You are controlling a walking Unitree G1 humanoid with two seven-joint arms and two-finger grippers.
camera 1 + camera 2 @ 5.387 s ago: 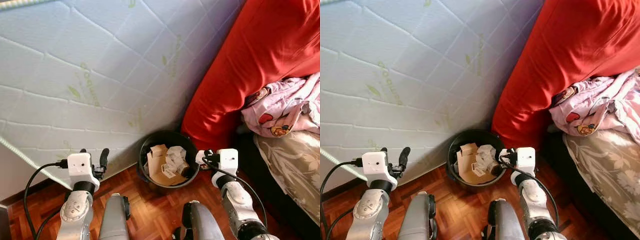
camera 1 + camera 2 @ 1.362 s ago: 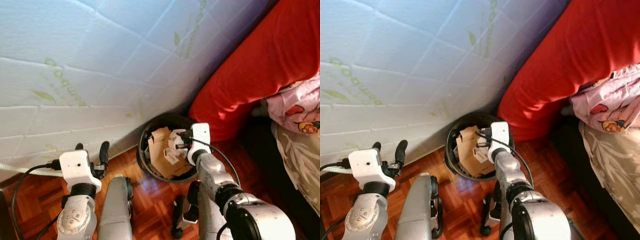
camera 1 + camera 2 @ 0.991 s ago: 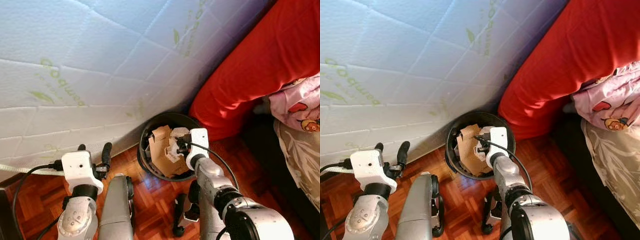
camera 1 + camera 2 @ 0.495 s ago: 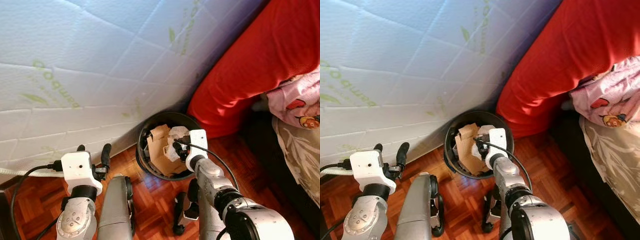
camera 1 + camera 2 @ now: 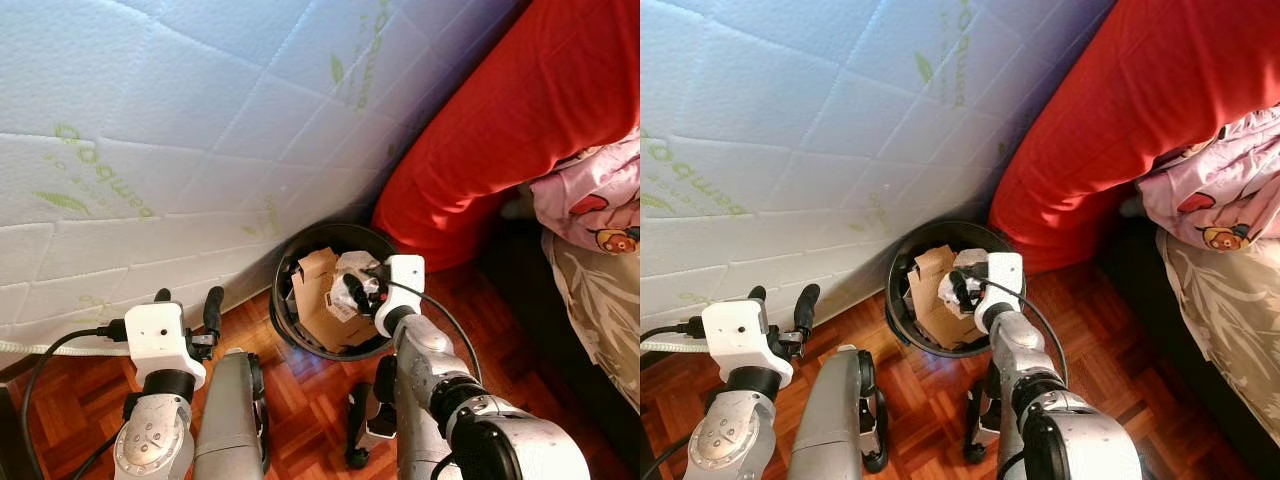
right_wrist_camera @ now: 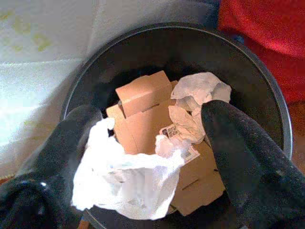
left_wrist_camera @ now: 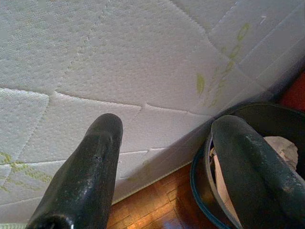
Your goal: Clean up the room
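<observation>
The right gripper [image 6: 143, 157] hangs over the mouth of the black bin [image 5: 283, 268], which stands on the wooden floor [image 5: 310, 400] against the quilted white mattress [image 5: 170, 130] and beside the red cushion [image 5: 500, 120]. In the right wrist view its two black fingers [image 6: 238, 157] stand spread apart, and a crumpled white plastic wrapper [image 6: 128, 179] lies between them, lapping against the finger on one side; whether that finger is actually pinching it or it is only draped there is hard to make out. Below the wrapper the bin holds flattened cardboard boxes [image 6: 143, 102] and another wad of white paper [image 6: 198, 90]. The left gripper [image 5: 185, 300] is held idle in front of the mattress, well apart from the bin, its fingers [image 7: 86, 171] open with nothing between them. Pink printed bedding [image 5: 590, 195] lies on the bed to the robot's right.
</observation>
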